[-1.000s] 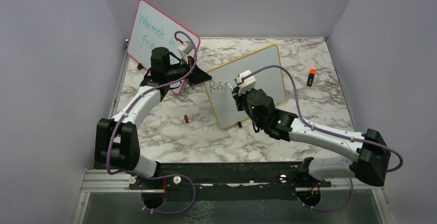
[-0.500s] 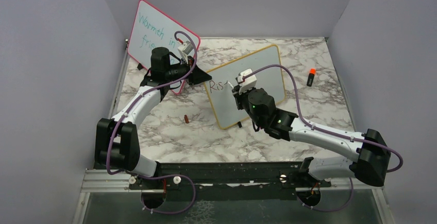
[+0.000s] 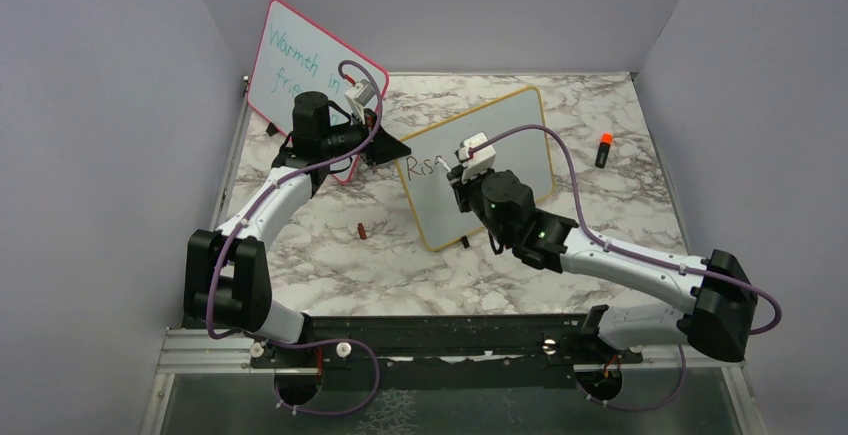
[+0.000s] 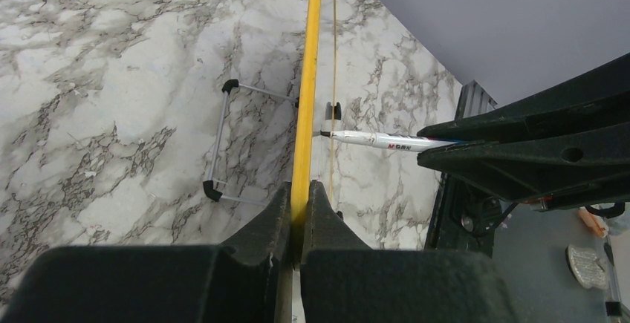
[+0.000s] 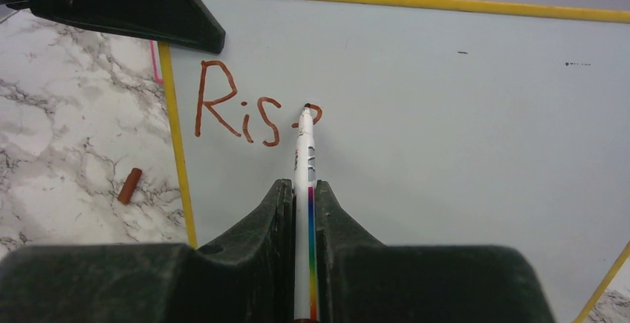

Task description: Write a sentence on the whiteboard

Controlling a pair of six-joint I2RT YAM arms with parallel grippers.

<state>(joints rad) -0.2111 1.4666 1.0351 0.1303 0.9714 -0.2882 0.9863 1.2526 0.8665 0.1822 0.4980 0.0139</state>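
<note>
The yellow-framed whiteboard (image 3: pixel 510 125) stands tilted mid-table; it fills the right wrist view (image 5: pixel 460 115). Its edge shows as a yellow strip in the left wrist view (image 4: pixel 306 78). My left gripper (image 4: pixel 299 189) is shut on that top-left frame edge, also seen from above (image 3: pixel 392 150). My right gripper (image 5: pixel 304 189) is shut on a white marker (image 5: pixel 303 160) with a rainbow stripe. The marker tip touches the board. The brownish-red sentence (image 5: pixel 238 115) reads "Ris" plus a partly drawn letter at the tip. The marker also shows in the left wrist view (image 4: pixel 379 140).
A pink-framed board (image 3: pixel 290 65) with teal writing leans at the back left. A brown marker cap (image 3: pixel 361 231) lies on the marble table, also in the right wrist view (image 5: pixel 129 186). A black marker with an orange cap (image 3: pixel 604 148) lies at the right.
My right gripper has shifted slightly up and left along the board with the marker; a new stroke follows "Ris". The left arm has not moved.
</note>
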